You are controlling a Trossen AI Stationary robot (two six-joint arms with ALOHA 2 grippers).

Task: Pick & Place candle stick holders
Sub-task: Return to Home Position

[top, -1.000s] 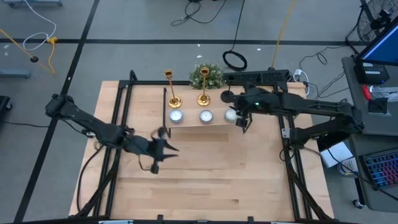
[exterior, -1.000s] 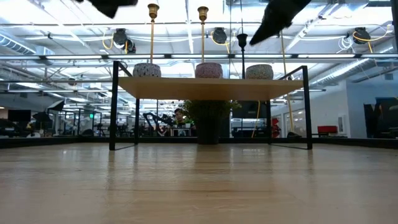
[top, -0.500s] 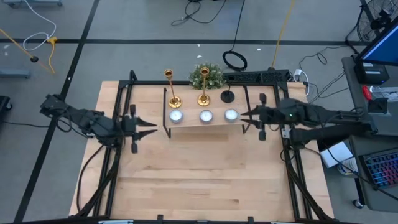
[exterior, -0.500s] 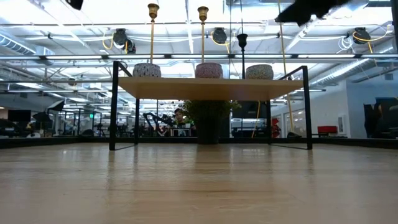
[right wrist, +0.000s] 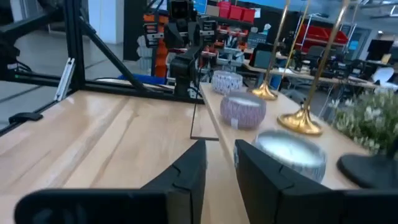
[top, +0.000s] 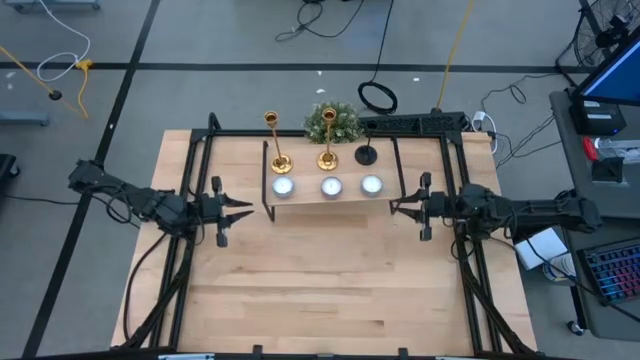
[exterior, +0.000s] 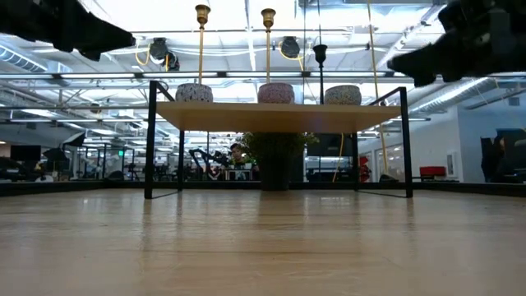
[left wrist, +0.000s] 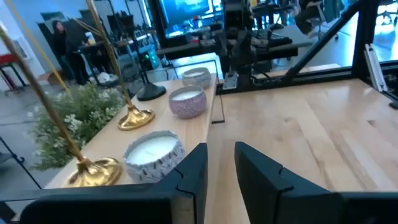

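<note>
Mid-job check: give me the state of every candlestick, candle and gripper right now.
left gold candlestick: upright on the shelf
right gold candlestick: upright on the shelf
black candlestick: upright behind the candles
three candles: in a row on the shelf, no flame visible
left gripper: open, empty, left of the shelf
right gripper: open, empty, right of the shelf

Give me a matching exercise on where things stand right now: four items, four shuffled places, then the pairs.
1 black candle stick holder
2 plant
3 left pincer
4 right pincer

a open, off the shelf's right end
b past the shelf's far edge
c open, off the shelf's left end
d on the shelf, by the right-hand candle

Pairs: 1-d, 2-b, 3-c, 4-a
</note>
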